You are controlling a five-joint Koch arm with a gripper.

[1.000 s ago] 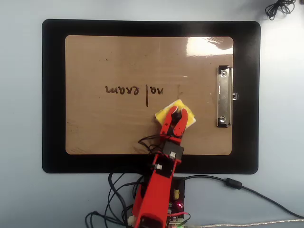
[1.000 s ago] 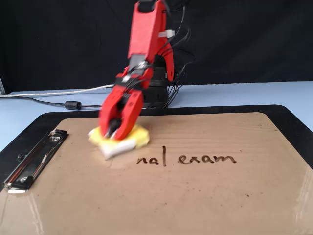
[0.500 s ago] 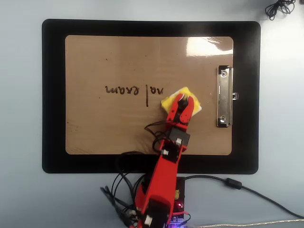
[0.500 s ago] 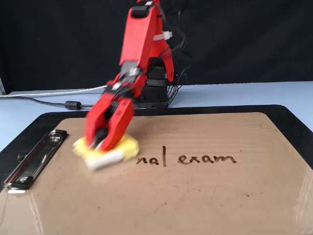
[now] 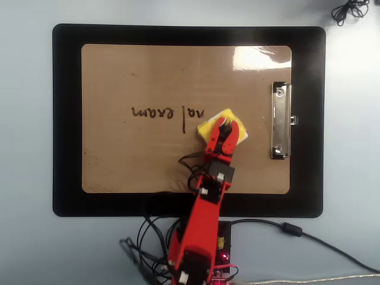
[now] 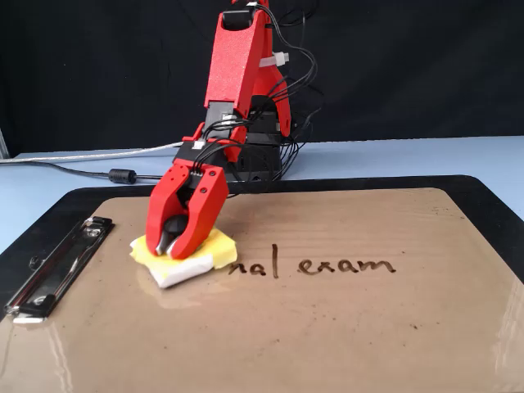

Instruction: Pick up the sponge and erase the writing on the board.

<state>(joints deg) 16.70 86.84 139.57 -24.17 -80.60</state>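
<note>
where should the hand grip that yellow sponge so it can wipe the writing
Grip the small square yellow sponge by the dark piece at the middle of its top, coming straight down from above. It lies flat on the tan glossy clipboard board, so only its top and sides are reachable, and its underside must stay free to rub. The red hand is already on it this way, just beside the dark handwritten letters.

Pale blue table, black mat spread across it.

The mat lies flat and fills most of the overhead view, and the tan board sits inside its border. At the table's near edge in that view stands the red arm's base, with dark cables looping beside it. A black cord with a lump trails off right, and a small dark coil lies in the top corner.
</note>
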